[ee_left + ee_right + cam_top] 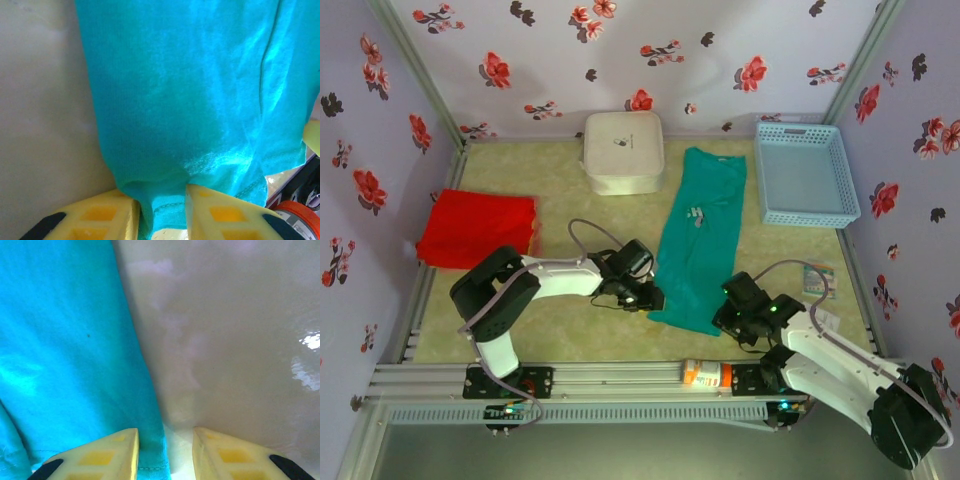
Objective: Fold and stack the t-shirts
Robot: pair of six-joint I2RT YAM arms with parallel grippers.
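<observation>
The teal t-shirt (pixel 700 235) lies as a long narrow strip on the table (pixel 580 200), its far end between the white box (pixel 623 150) and the blue basket (pixel 805 175), touching neither. The left gripper (pixel 161 195) is still part open around the near hem at the shirt's left corner, with cloth bunched between its fingers. The right gripper (pixel 165 432) sits at the right corner with its jaws apart; the shirt's edge and bare table show in the gap. The red t-shirt (pixel 480 230) rests folded by the left wall, well apart. Bare table lies on both sides of the strip.
</observation>
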